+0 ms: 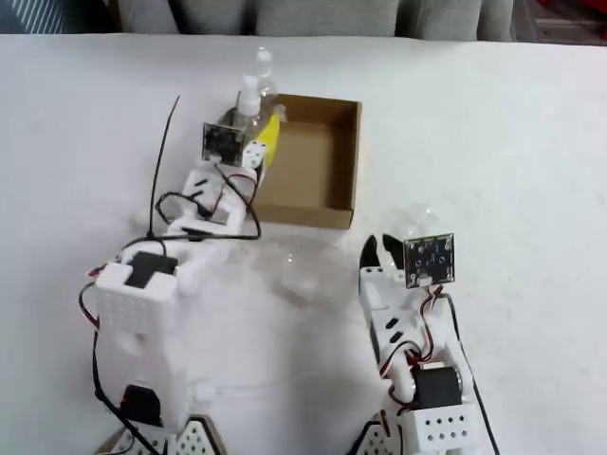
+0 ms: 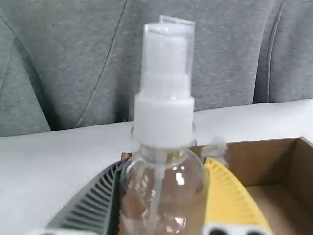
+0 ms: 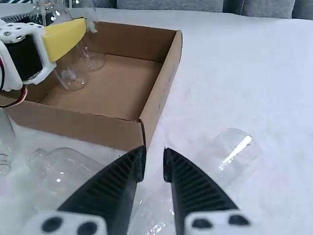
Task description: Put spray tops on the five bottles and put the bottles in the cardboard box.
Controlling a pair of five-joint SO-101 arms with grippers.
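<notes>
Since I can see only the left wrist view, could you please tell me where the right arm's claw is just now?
Observer: The right claw is low over the table, just short of the cardboard box's near wall, slightly open and empty.
Operator: Thank you. Are there any bottles on the table near it?
Observer: Yes, a clear bottle lies on its side beside that claw.
Operator: Is that the only one?
Observer: No, a second bottle lies on the claw's other side, close to the box's near wall.

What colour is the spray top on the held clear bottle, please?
White plastic spray top, left wrist view.
</notes>
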